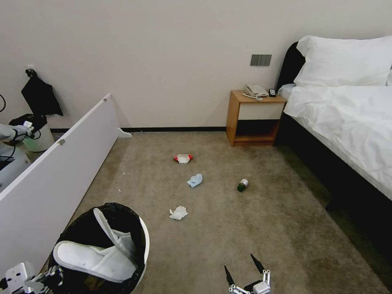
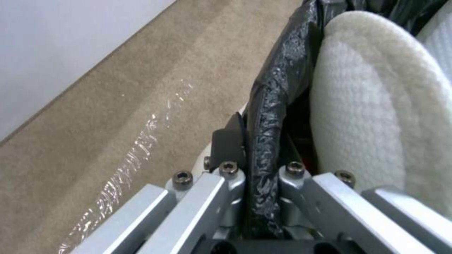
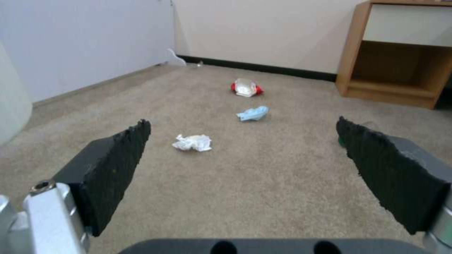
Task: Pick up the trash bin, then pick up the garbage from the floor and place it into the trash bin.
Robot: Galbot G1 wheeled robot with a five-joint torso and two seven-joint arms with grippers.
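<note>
The bin (image 1: 141,241) sits at the lower left of the head view, cut off by the bottom edge, its black liner hiding most of the white wall. Two slippers (image 1: 96,257) lie inside it, one flat, one standing on edge. The left end effector (image 1: 24,279) shows at the bottom left corner, partly out of frame; in the left wrist view its fingers (image 2: 226,148) are pressed together on the bin's bag-covered rim (image 2: 268,141), and the near slipper (image 2: 367,116) fills the right side, blocking the bin's inside.

The right end effector (image 1: 245,267) hangs at the bottom centre of the head view, spread wide and holding nothing, above the bare floor (image 1: 265,228). On the carpet mid-frame lie a tissue (image 1: 178,212), a blue wad (image 1: 195,180), a red-white packet (image 1: 183,158) and, further right, a green bottle (image 1: 242,185). In the right wrist view the tissue (image 3: 192,143), wad (image 3: 253,113) and packet (image 3: 245,87) line up between the pads (image 3: 115,169); the bottle is almost wholly hidden behind the right-hand pad.

A white panel (image 1: 53,175) leans along the left, a nightstand (image 1: 254,118) and bed (image 1: 347,122) stand at the upper right.
</note>
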